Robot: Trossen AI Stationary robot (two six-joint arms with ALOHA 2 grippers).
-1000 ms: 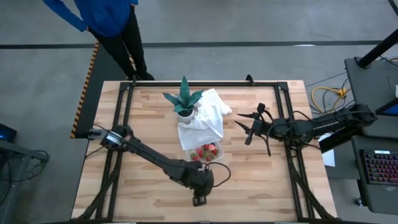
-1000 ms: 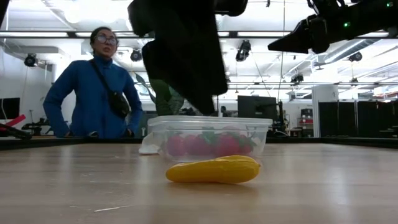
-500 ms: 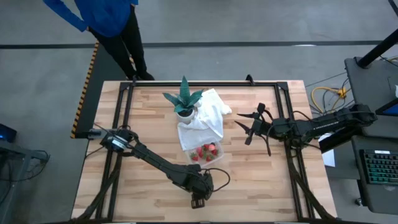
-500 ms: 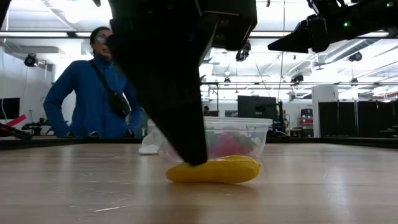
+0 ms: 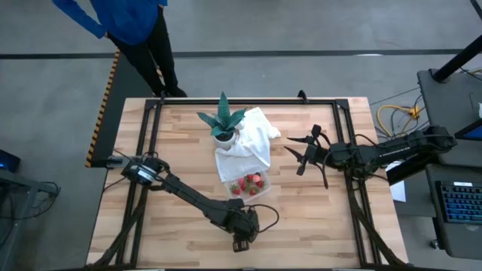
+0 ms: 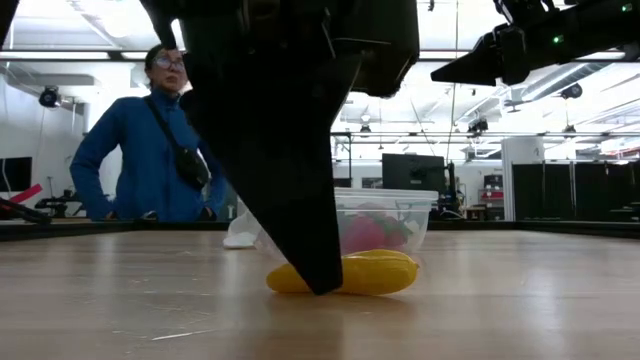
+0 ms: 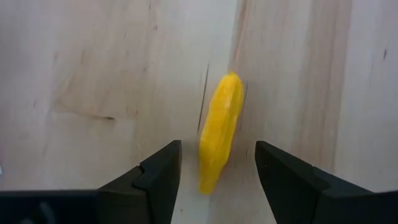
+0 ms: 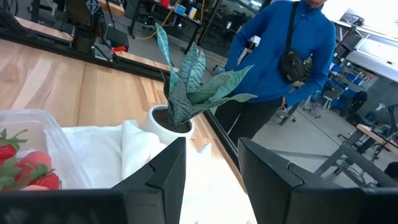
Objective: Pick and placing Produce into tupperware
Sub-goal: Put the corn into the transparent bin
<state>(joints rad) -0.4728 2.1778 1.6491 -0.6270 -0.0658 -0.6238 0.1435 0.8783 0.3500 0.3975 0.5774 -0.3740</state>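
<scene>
A yellow elongated piece of produce (image 7: 221, 130) lies flat on the wooden table near its front edge, in front of the clear tupperware (image 6: 405, 212). My left gripper (image 7: 217, 171) points steeply down over it, open. Its two fingers stand on either side of the piece's near end without touching it. In the high view the gripper (image 5: 241, 242) hides the piece. The tupperware (image 5: 266, 185) holds red strawberries (image 5: 247, 184). My right gripper (image 5: 301, 156) hangs open in the air at the table's right, holding nothing.
A green spiky plant in a white pot (image 5: 223, 122) stands on a white cloth (image 5: 254, 139) just beyond the tupperware. A person in a blue top (image 6: 150, 140) stands behind the table's far edge. Bare wood lies to the left and right of the yellow piece.
My left gripper has come down toward the yellow piece and stayed open. In the low view its near finger now comes down in front of the piece, a little left of its middle. The yellow piece has not moved.
</scene>
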